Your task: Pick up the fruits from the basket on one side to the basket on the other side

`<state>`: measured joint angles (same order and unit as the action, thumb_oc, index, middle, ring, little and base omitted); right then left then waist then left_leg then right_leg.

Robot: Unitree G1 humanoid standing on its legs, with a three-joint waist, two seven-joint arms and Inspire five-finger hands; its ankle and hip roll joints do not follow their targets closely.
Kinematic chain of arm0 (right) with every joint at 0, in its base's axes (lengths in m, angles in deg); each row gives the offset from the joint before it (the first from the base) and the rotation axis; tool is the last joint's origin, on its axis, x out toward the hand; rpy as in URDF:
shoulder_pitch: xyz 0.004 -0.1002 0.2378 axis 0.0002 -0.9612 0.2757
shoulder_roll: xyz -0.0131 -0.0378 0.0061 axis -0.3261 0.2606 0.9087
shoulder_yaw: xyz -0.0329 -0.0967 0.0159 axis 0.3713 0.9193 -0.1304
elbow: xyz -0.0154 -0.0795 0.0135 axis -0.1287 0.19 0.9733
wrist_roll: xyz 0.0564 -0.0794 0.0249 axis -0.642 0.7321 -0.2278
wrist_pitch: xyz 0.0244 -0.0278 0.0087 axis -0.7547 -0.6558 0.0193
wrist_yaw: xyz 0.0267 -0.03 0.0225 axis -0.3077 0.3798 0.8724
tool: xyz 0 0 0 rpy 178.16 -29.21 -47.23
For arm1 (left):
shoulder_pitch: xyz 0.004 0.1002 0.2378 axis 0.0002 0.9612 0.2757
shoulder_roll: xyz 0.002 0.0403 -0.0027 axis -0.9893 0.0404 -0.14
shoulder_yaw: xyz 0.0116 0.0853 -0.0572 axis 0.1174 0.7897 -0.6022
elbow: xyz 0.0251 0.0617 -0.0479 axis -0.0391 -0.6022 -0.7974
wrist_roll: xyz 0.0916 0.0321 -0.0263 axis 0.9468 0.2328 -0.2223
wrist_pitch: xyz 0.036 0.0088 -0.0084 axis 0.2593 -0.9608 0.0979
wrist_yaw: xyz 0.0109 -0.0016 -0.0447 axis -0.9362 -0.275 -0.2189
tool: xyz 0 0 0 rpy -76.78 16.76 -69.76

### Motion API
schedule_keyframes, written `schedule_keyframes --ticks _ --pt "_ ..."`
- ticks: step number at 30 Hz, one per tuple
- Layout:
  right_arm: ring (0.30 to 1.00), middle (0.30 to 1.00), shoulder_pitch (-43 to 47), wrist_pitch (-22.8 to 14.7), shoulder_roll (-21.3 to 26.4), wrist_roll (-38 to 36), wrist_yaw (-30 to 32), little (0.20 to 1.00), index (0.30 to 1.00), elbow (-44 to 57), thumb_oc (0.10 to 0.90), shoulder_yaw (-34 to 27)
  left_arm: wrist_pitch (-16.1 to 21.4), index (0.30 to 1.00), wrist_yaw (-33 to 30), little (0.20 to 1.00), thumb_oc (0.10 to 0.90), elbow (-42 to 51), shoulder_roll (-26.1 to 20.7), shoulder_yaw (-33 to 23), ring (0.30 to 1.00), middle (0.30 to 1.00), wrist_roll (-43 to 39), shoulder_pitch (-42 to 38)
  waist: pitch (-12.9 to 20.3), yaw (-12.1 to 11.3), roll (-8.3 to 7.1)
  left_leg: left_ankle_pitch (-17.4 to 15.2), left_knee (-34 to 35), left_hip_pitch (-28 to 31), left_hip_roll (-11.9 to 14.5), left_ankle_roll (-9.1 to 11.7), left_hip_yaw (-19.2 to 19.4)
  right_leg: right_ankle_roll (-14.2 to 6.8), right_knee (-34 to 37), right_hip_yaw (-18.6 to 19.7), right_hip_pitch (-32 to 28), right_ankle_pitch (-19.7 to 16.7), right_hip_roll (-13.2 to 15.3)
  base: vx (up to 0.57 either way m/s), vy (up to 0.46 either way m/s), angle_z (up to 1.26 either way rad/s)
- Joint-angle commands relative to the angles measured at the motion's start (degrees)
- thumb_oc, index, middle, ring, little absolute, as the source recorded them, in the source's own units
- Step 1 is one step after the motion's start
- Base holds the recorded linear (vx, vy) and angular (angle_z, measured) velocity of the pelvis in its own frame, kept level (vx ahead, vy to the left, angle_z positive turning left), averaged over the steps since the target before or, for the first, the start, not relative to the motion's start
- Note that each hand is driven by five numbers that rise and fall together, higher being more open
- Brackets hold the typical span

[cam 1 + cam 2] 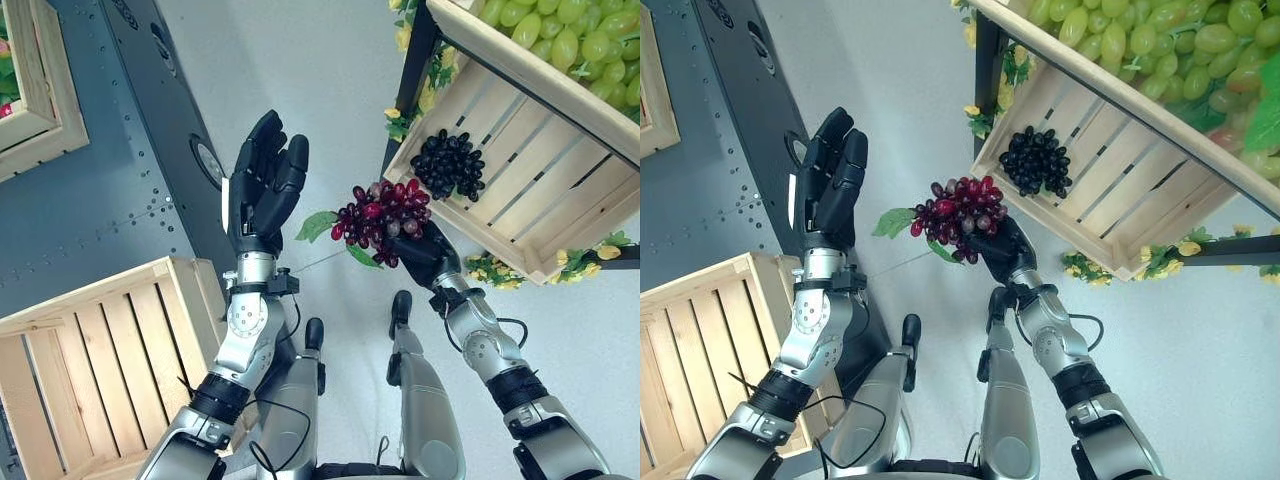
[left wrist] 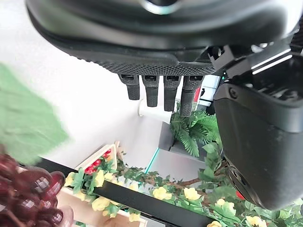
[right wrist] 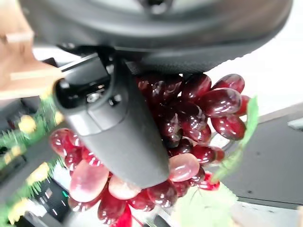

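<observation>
Between both crates, right robot hand [image 1: 425, 252] grasps red grapes [image 1: 383, 215]; left robot hand [image 1: 262, 185], released, waits beside the empty crate [image 1: 90, 350].

A glossy, smooth-skinned bunch of dark red plastic-looking grapes [image 1: 380, 217] with matt green fabric-like leaves is clasped in the matt black plastic right hand [image 1: 428, 253]; highlights are seen on each grape in the right wrist view. The matt black left hand [image 1: 262, 187], finely textured on the palm, is held with fingers straight. Just beyond the right hand, a pale unfinished slatted wooden crate [image 1: 540, 190] with visible grain is seen, with a satin black grape bunch [image 1: 449, 164] in it. Below the left hand, a second raw-wood slatted crate [image 1: 95, 370] is seen.
</observation>
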<state>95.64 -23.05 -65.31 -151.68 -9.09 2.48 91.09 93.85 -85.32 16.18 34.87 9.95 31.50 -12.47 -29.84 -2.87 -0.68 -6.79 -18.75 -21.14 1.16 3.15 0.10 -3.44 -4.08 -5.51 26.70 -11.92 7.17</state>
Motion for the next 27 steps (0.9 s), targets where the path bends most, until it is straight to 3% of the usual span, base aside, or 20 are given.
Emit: schedule_keyframes --ticks 1,14,18,23,25,26,27 --pt "0.3 0.3 7.74 -9.77 -0.35 -10.53 1.39 0.3 0.3 5.92 0.4 -6.67 7.0 0.9 0.3 0.9 0.8 6.21 0.16 -1.14 0.9 0.9 3.91 -6.96 0.05 -1.26 2.52 8.69 10.76 -0.16 -1.88 -0.96 -1.94 -2.07 -12.82 -3.43 -3.24 13.1 0.27 0.03 -0.022 0.01" --pt "0.3 0.3 14.86 -20.64 3.73 -19.72 10.42 0.3 0.3 -2.83 0.4 -16.07 5.7 0.9 3.1 0.9 0.8 4.35 -2.37 -0.74 0.9 0.9 -0.95 -7.6 0.05 -2.71 3.09 8.3 11.35 0.63 -1.98 -1.14 -2.06 -2.26 -12.04 -4.49 -4.14 12.8 0.63 0.02 -0.01 0.0" --pt "0.3 0.3 16.37 -23.43 5.49 -17.49 14.79 0.3 0.3 -3.92 0.4 -17.79 5.13 0.9 3.6 0.9 0.8 4.52 -3.0 -0.22 0.9 0.9 -1.89 -7.37 0.05 -3.02 3.1 8.01 11.17 0.91 -2.11 -1.23 -1.95 -2.36 -11.86 -4.81 -4.58 12.73 0.79 0.04 -0.014 0.0" --pt "0.3 0.3 17.89 -24.07 8.33 -12.57 21.12 0.3 0.3 -6.34 0.4 -18.87 4.74 0.9 4.66 0.9 0.8 4.1 -3.8 0.2 0.9 0.9 -3.2 -7.32 0.05 -3.29 3.03 7.99 11.23 1.16 -2.02 -1.24 -1.91 -2.52 -11.73 -4.85 -4.9 12.57 0.93 0.03 -0.014 -0.07" --pt "0.794 0.794 18.55 -22.81 10.03 -10.39 23.12 0.794 0.794 -7.89 0.729 -18.48 4.71 0.9 4.78 0.9 0.8 4.05 -4.21 0.54 0.9 0.9 -3.52 -7.42 0.05 -3.45 2.99 8.14 11.66 1.3 -1.99 -1.28 -1.87 -2.6 -11.45 -4.97 -5.01 12.41 0.91 0.02 -0.027 -0.28" --pt "0.9 0.9 19.1 -21.75 11.58 -9.12 24.55 0.9 0.9 -9.62 0.8 -17.78 4.68 0.9 4.5 0.9 0.8 4.12 -4.44 0.85 0.9 0.9 -3.55 -7.5 0.05 -3.64 2.89 8.21 11.78 1.36 -1.91 -1.29 -1.81 -2.64 -11.42 -5.13 -4.97 12.33 0.96 0.03 -0.03 -0.14" --pt "0.9 0.9 19.22 -21.63 12.27 -8.68 25.04 0.9 0.9 -10.22 0.8 -17.47 4.51 0.9 4.32 0.9 0.8 4.35 -4.63 0.91 0.9 0.9 -3.61 -7.45 0.05 -3.72 2.84 8.2 11.71 1.29 -1.85 -1.3 -1.87 -2.64 -11.46 -5.17 -4.93 12.3 0.95 0.03 -0.031 -0.16"
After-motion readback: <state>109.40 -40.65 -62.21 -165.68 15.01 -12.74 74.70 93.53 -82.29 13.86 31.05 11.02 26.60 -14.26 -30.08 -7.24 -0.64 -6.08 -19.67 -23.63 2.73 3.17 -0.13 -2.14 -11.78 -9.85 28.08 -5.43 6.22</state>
